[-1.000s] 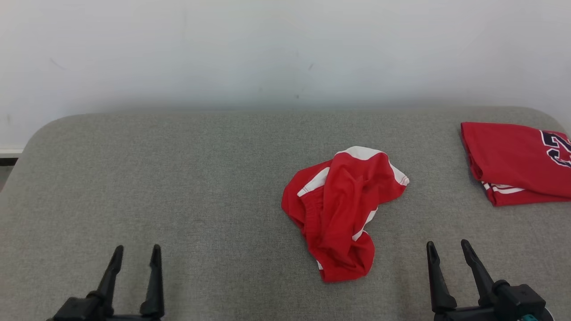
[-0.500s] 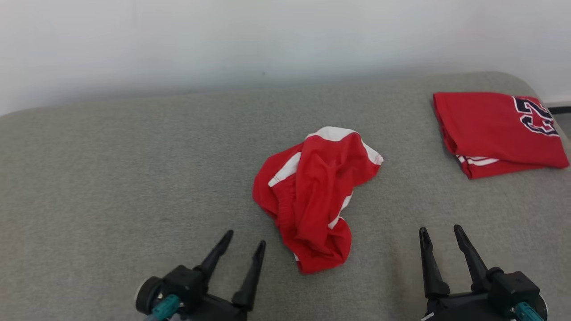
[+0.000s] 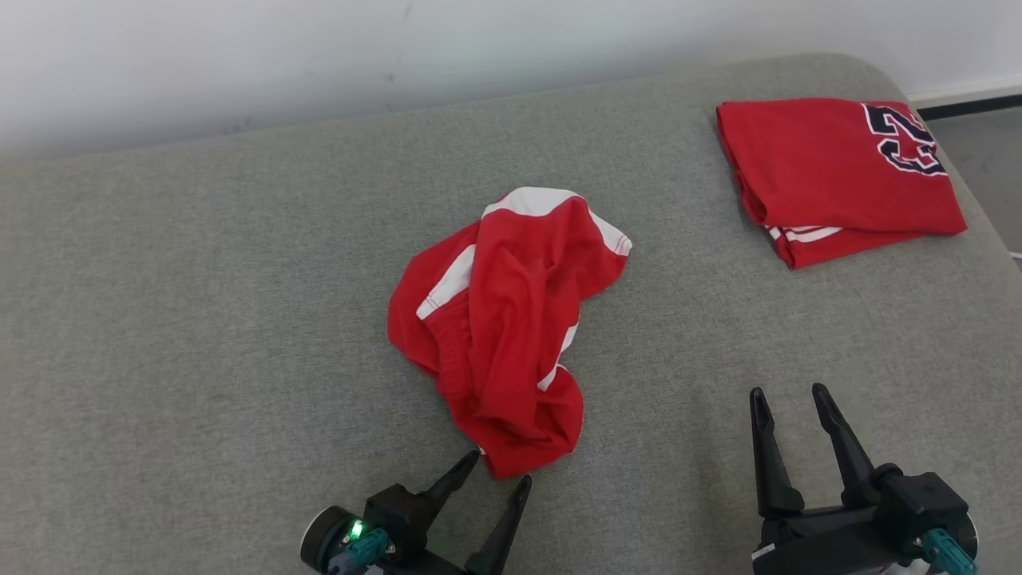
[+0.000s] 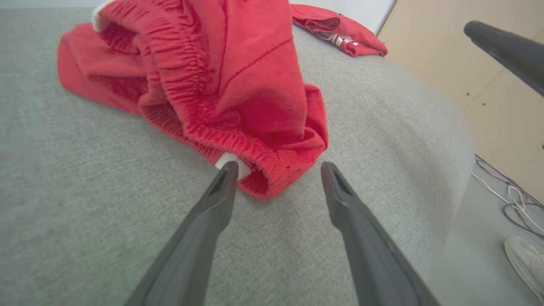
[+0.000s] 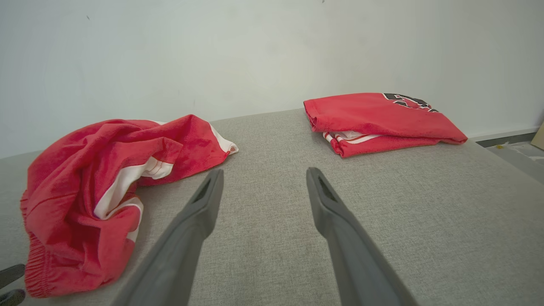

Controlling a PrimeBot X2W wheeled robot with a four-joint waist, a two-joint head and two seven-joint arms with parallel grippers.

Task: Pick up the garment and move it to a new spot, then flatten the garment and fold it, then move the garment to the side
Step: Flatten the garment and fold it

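Both gape: left pincer [image 3: 501, 467] has advanced to the garment [image 3: 503, 319], right pincer [image 3: 786, 390] well apart.

Left fingers [image 3: 505, 523] and right fingers [image 3: 766, 455] stand spread.

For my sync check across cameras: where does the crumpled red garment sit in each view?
Head view: crumpled red garment, centre.
Left wrist view: garment, upper centre, up close.
Right wrist view: garment, left side.
Shared landmark: the folded red jersey, beyond it to the right.
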